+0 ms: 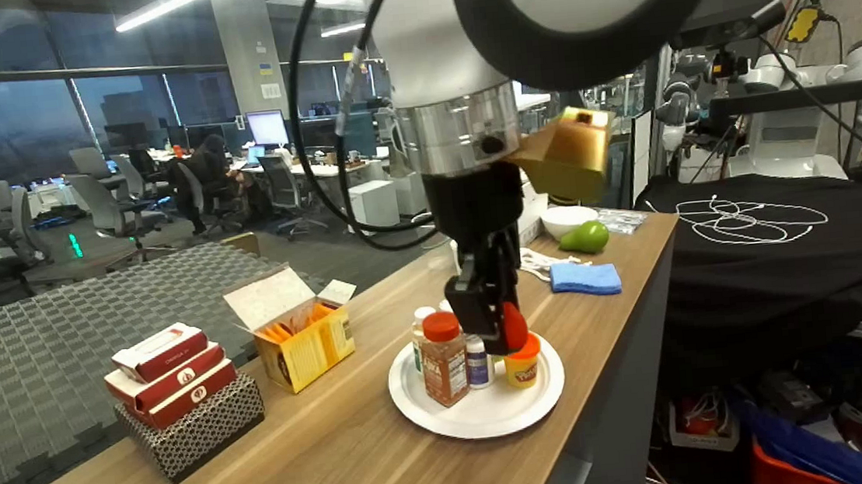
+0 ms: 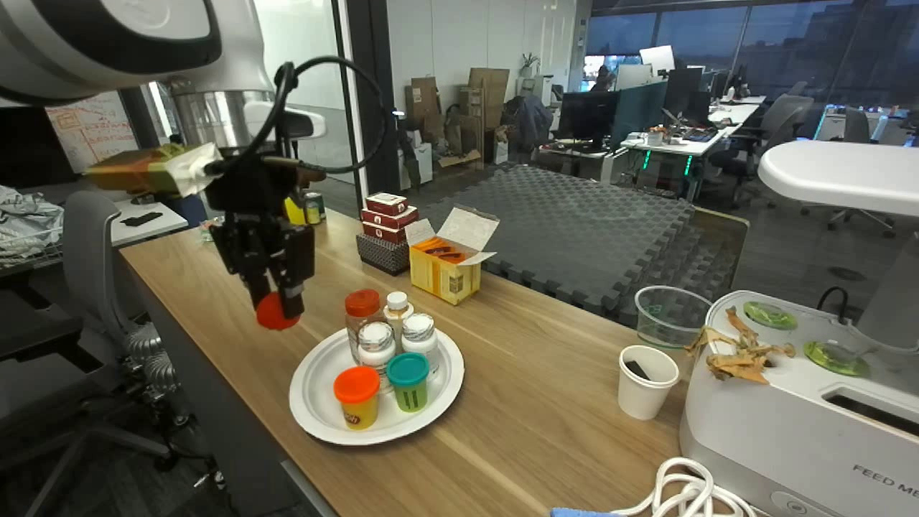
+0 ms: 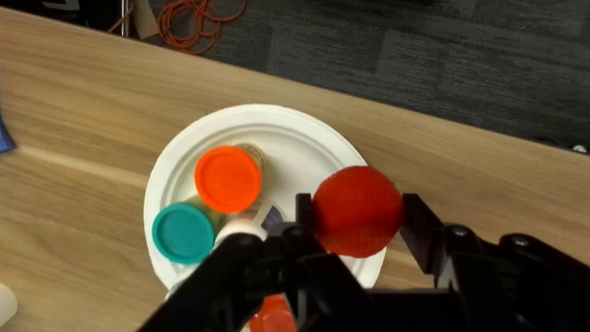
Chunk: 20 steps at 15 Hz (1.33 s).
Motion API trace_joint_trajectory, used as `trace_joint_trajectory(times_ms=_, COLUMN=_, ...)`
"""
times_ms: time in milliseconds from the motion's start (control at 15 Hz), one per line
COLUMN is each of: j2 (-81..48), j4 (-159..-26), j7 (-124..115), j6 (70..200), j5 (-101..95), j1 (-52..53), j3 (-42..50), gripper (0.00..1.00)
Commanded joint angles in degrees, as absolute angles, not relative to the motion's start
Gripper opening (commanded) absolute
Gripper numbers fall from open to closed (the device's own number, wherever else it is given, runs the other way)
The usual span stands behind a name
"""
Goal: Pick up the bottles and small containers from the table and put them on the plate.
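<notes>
Pinching the red piece [image 2: 273, 317], the hand [image 3: 356, 207] hangs raised near the rim of the plate [image 1: 486, 423]; whether the piece is fully over the plate cannot be settled. Step judged in hand: setting down. Recommended: bring it inward over the exposed plate surface beside the orange-lidded tub [image 3: 228, 179], lower slowly and level, steer wide of the tall red-capped jar [image 1: 446, 367], and release only once the base sits flat. A brush against the jar could tip it. The teal-lidded tub [image 2: 408, 382] and three white-capped bottles [image 2: 421, 346] also stand on the plate. Not verifiable: the red piece's full shape, partly masked by the hand, and whether it is a lidded container. In the wrist view the hand covers most of the jar and bottles. Farther along the counter [image 2: 517, 402], the yellow carton [image 2: 443, 278] hides its lower interior.
</notes>
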State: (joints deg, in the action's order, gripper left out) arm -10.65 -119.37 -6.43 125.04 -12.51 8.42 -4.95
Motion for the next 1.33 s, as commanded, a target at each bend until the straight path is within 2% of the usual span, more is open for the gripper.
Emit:
trace_joint_trajectory(times_ms=0, j2=-6.3, j4=-128.2, j7=-6.1, j6=132.0, j5=-14.4, j1=7.2, j3=-4.1, gripper=0.26)
trace_joint_trajectory(times_ms=600, j2=-10.3, j4=-128.6, j7=-1.3, j6=144.5, j5=-15.6, j1=4.6, j3=-2.3, gripper=0.26)
trace_joint_trajectory(times_ms=1267, j2=-16.9, j4=-124.2, j7=13.8, j6=144.6, j5=-6.2, j1=3.5, j3=-5.6, gripper=0.26)
